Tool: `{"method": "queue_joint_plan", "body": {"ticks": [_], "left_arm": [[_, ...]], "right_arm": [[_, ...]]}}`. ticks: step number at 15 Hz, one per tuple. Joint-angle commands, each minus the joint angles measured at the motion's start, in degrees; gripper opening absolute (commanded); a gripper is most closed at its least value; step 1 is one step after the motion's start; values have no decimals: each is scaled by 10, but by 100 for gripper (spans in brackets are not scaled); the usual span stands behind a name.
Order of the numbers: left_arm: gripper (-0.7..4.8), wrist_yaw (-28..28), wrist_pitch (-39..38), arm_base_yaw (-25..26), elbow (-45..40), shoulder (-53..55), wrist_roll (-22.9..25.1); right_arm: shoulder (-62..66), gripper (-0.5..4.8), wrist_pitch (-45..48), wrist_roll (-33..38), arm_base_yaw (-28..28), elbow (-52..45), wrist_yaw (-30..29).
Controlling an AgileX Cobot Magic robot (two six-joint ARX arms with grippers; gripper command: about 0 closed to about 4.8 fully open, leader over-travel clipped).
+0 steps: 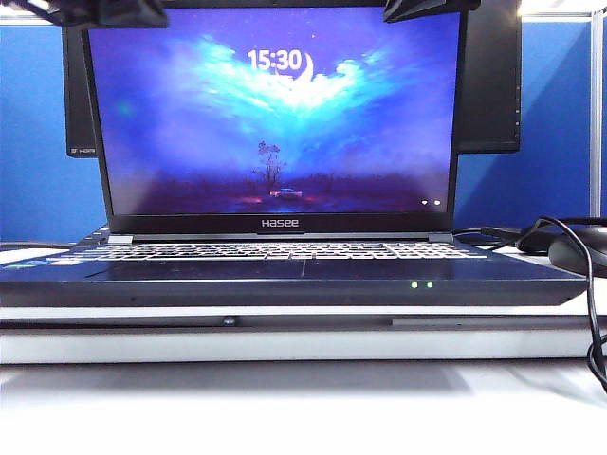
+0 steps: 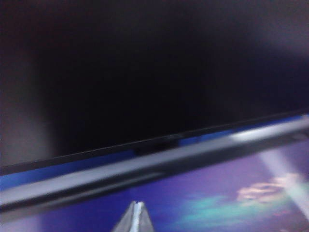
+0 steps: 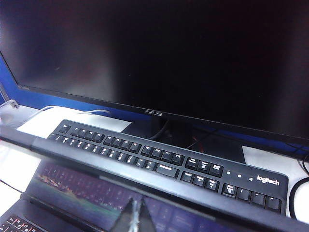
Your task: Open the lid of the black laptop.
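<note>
Against blue partitions, the lid [image 1: 275, 114] stands raised; left claw [image 2: 136, 217] and right claw [image 3: 137, 215], cropped, look pressed together.

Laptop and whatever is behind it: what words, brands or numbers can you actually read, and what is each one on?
"15:30": clock on the lit screen of the lid.
"Hasee": bezel under that screen, on the black laptop.
"HDMI": tiny label on the monitor behind, barely legible.
"logitech": separate keyboard, seen from the right wrist.
Monitor's bottom-bezel logo: "ASUS".
Key legends: too small.
</note>
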Motion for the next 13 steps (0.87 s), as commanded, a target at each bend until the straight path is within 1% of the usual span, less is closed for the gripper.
{"method": "queue_joint_plan", "body": {"ticks": [1, 7, 9, 13], "left_arm": [[-5, -2, 26, 18, 2, 0, 3], [-5, 29, 79, 75, 2, 21, -10], [-5, 62, 87, 95, 9, 30, -20], [-5, 90, 100, 106, 35, 62, -28]], "right_arm": [[0, -4, 43, -2, -3, 7, 15], [16, -4, 48, -5, -4, 17, 16], [29, -4, 50, -5, -4, 27, 16], [39, -4, 56, -6, -13, 32, 17]]}}
